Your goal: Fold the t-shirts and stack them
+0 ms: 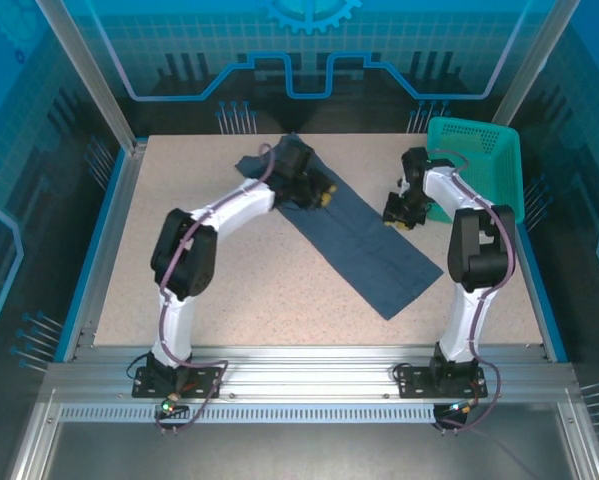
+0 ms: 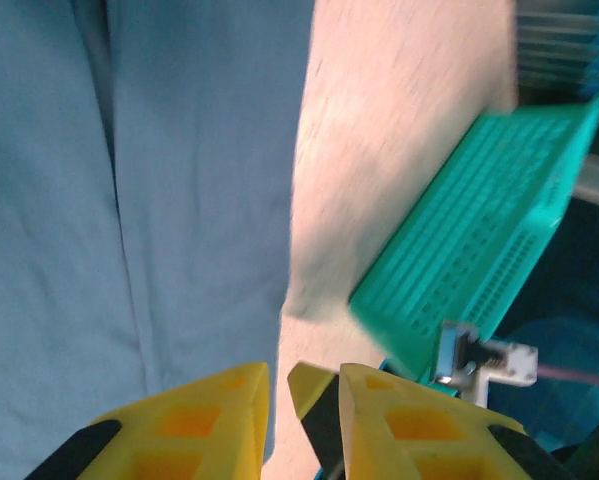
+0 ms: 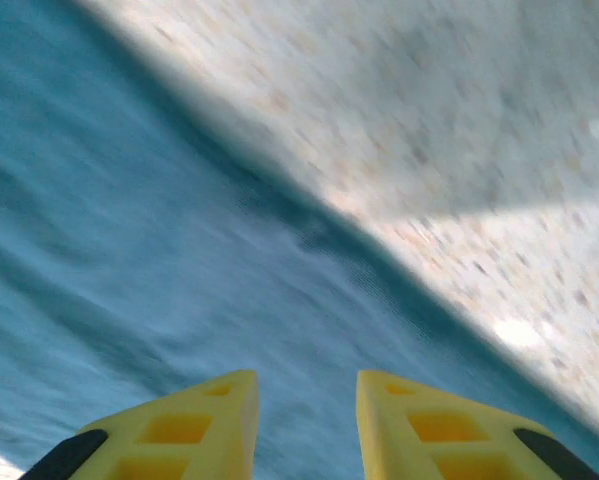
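Note:
A slate-blue t-shirt (image 1: 369, 250) lies on the table as a long narrow strip, running diagonally from the back centre toward the front right. My left gripper (image 1: 326, 193) hovers well above the strip's upper part. In the left wrist view its yellow fingers (image 2: 199, 425) stand a narrow gap apart at the t-shirt's (image 2: 129, 200) right edge, with bare table between them. My right gripper (image 1: 399, 217) is at the strip's right edge, beside the basket. In the right wrist view this gripper (image 3: 307, 378) is open over the blue fabric (image 3: 179, 250), holding nothing.
A teal mesh basket (image 1: 476, 160) stands tilted at the back right corner, close behind the right arm; it also shows in the left wrist view (image 2: 479, 240). Speckled tabletop (image 1: 229, 290) lies bare left and front of the shirt. Blue rails edge the table.

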